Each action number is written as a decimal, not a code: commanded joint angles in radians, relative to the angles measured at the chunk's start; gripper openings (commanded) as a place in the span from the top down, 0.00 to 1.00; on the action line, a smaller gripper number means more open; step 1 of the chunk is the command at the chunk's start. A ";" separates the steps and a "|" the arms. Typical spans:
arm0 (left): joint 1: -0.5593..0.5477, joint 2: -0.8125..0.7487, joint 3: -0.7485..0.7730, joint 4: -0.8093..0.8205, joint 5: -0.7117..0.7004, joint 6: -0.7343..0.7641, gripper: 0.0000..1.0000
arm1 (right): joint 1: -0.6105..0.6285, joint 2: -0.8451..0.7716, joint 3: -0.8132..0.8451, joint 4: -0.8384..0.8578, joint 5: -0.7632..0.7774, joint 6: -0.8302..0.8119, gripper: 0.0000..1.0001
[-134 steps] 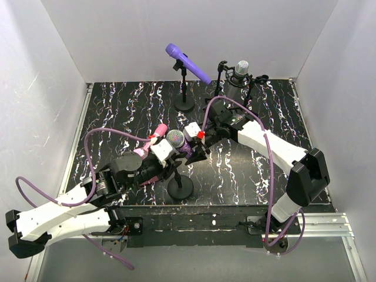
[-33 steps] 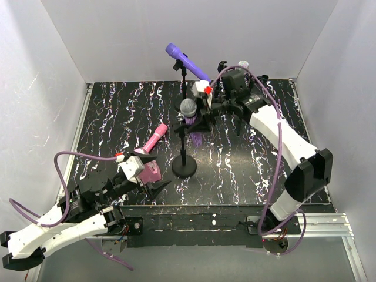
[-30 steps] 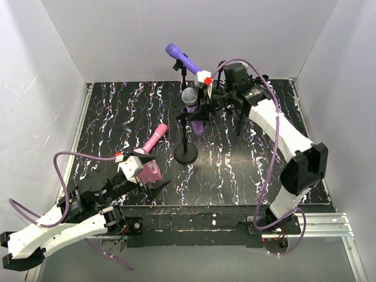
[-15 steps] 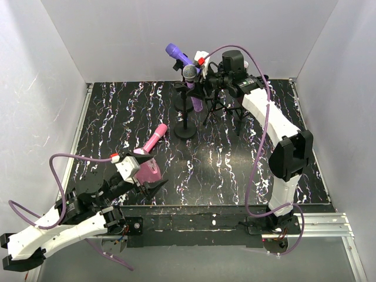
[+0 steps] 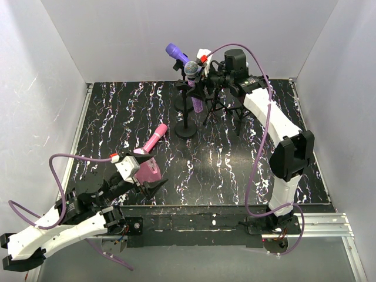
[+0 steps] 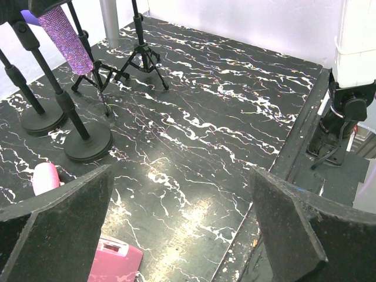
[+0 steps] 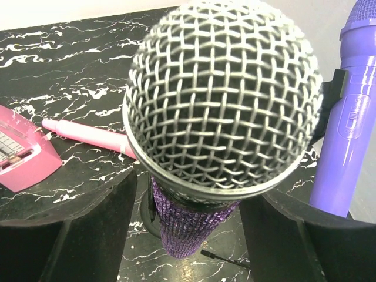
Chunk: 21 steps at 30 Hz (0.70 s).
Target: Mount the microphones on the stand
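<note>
The glittery purple microphone (image 5: 192,71), with a silver mesh head (image 7: 223,94), sits tilted in the clip of a round-based stand (image 5: 185,130) at the back. My right gripper (image 5: 198,76) (image 7: 191,235) is open, one finger on each side of the glittery body with a gap at both. The plain purple microphone (image 5: 175,52) (image 7: 346,135) sits on its own stand just behind. The pink microphone (image 5: 154,139) (image 7: 88,136) lies flat on the table. My left gripper (image 5: 150,176) (image 6: 182,223) hangs open and empty near the front left. The silver-grey microphone is hidden behind my right arm.
A squat pink block (image 5: 147,170) (image 6: 114,263) lies under my left gripper. A tripod stand (image 6: 141,59) stands at the back right beside two round stand bases (image 6: 88,144). White walls enclose three sides of the black marbled table (image 5: 235,158).
My right gripper carried the stand with the glittery microphone toward the back wall, then widened its jaws off the microphone. The left arm has barely moved.
</note>
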State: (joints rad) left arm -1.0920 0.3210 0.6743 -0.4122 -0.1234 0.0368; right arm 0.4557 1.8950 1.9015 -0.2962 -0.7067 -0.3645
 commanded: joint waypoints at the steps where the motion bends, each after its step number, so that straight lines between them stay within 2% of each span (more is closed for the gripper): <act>1: 0.004 0.010 0.030 -0.008 -0.002 -0.003 0.02 | -0.006 -0.088 -0.001 0.032 0.000 0.026 0.23; 9: 0.004 -0.005 0.051 -0.028 0.004 0.005 0.02 | -0.029 -0.184 -0.099 0.005 -0.017 0.006 0.15; 21: 0.004 0.062 0.077 0.015 -0.018 0.018 0.02 | -0.077 -0.401 -0.235 -0.116 -0.097 -0.036 0.13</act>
State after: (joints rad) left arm -1.0920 0.3332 0.7048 -0.4187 -0.1234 0.0422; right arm 0.3985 1.5970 1.6928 -0.3527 -0.7509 -0.3740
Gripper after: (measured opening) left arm 0.981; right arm 0.862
